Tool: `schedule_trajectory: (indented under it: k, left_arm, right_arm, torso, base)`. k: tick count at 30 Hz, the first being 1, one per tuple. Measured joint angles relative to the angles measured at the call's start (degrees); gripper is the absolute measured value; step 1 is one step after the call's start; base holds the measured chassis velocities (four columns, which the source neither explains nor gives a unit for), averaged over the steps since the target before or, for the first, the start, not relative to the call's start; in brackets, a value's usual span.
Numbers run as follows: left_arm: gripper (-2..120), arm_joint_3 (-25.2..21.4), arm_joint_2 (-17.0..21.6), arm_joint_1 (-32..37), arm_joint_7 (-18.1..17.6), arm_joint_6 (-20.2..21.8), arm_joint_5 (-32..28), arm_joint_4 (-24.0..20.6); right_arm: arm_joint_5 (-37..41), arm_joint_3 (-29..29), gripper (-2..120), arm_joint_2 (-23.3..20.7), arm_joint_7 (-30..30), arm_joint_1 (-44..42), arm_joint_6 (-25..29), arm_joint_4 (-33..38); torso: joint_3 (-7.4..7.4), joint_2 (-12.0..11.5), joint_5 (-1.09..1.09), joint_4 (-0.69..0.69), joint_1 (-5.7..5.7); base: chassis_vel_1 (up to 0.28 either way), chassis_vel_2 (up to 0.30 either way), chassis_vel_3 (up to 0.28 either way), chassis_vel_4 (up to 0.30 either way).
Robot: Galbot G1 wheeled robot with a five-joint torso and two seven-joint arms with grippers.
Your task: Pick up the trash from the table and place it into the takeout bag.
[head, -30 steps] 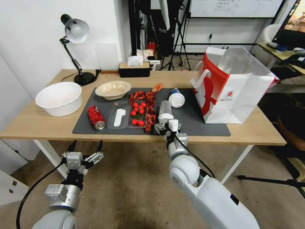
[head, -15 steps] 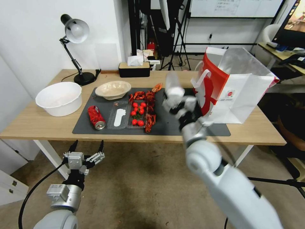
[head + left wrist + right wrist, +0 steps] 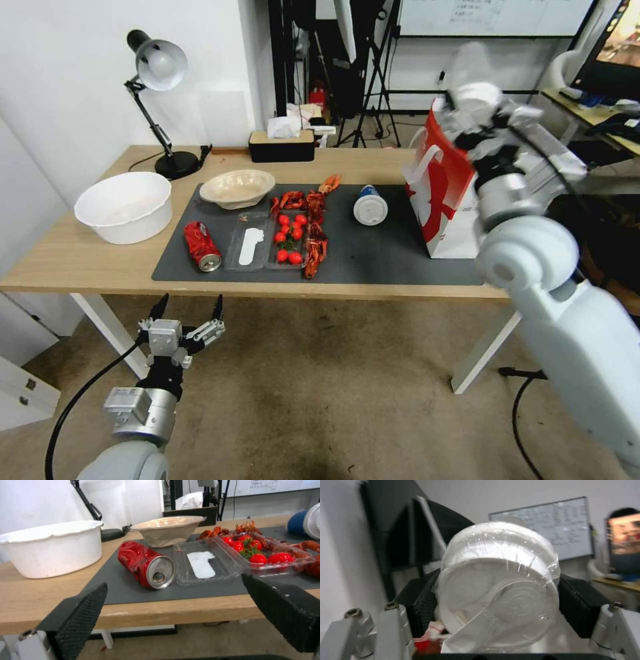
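While clamped between the black ribbed pads of the right gripper, held high above the open mouth of the boxy white-and-red paper takeout bag: one clear white-lidded plastic cup. Left on the dark grey mat: one more white-lidded cup on its side, one crushed red can, one shallow beige bowl, one clear tray of red tomatoes. Beside the mat, on the light-wood table: one white tub, one black desk lamp. Hanging low before the table edge, fingers spread wide, empty: left gripper. Behind, tripods and a whiteboard.
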Motion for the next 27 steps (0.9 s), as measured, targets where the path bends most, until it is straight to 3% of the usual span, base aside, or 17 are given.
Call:
schedule_trajectory:
  k: [9, 12, 16, 22, 27]
  left_arm:
    - [100, 0.0, -0.1, 0.4, 0.1, -0.5, 0.0, -0.3]
    - [100, -0.1, -0.2, 0.6, 0.1, -0.7, 0.0, -0.3]
    - [100, -0.3, -0.3, 0.6, 0.1, -0.9, 0.1, -0.3]
    - [100, -0.3, -0.3, 0.6, 0.1, -0.9, 0.1, -0.3]
    - [100, -0.2, -0.4, 0.5, 0.2, -0.9, 0.3, -0.2]
  right_arm:
    - [3.5, -0.6, 73, -0.6, 7.5, 4.0, -5.3, -6.5]
    - [3.9, -1.0, 81, -0.1, 8.1, 4.5, -5.9, -7.0]
    - [3.9, -1.1, 96, 0.3, 8.2, 4.5, -6.2, -7.0]
    - [3.9, -1.0, 100, 0.4, 8.2, 4.7, -6.3, -7.0]
    - [5.4, -0.5, 100, -0.2, 3.5, 5.3, -1.1, -5.7]
  torso:
    - [0.00, 0.0, -0.01, 0.00, 0.00]
    - [0.00, 0.0, -0.01, 0.00, 0.00]
    - [0.00, 0.0, -0.01, 0.00, 0.00]
    - [0.00, 0.0, 0.00, 0.00, 0.00]
    - [0.00, 0.0, -0.01, 0.00, 0.00]
  base:
    - [0.000, 0.000, 0.000, 0.000]
    - [0.000, 0.000, 0.000, 0.000]
    - [0.000, 0.000, 0.000, 0.000]
    - [0.000, 0.000, 0.000, 0.000]
    - [0.000, 0.000, 0.000, 0.000]
